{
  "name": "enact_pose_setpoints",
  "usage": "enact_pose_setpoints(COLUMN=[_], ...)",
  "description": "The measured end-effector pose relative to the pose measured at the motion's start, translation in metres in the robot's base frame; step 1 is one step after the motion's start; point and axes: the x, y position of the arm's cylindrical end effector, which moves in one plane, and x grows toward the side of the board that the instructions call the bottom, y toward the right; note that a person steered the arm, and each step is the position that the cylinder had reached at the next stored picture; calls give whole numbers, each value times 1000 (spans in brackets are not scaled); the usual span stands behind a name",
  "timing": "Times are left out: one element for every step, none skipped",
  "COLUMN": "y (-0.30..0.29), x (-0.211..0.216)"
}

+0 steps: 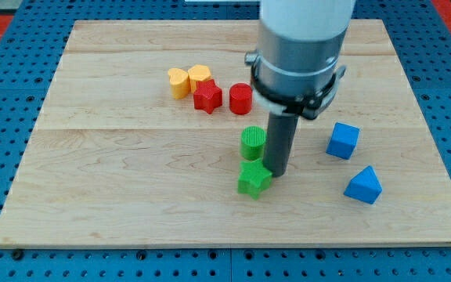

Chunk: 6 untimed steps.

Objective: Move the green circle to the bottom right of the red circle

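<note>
Now my tip [278, 172] just right of green circle [252, 142], touching green star [254, 179]; no claw fitted.

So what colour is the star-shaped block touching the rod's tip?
Green star, clear in the camera view.

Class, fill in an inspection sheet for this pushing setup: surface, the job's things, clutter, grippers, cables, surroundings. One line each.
Surface: wooden board, flat, pale, lying on a blue pegboard.
Job's things: green circle stands below the red circle, apart from it and only slightly to the view's right.
Clutter: green star just below the green circle; red star left of the red circle; two yellow blocks touching each other; blue cube and blue wedge-like block at the view's right.
Grippers: none fitted; my tip sits right beside the green circle and green star, on their right.
Cables: nothing seen.
Surroundings: red edging at the top corners.
</note>
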Motion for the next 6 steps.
enact_pose_setpoints(y=[-46, -89, -98, -54, -24, 12], x=[2, 0, -2, -2, -31, -58])
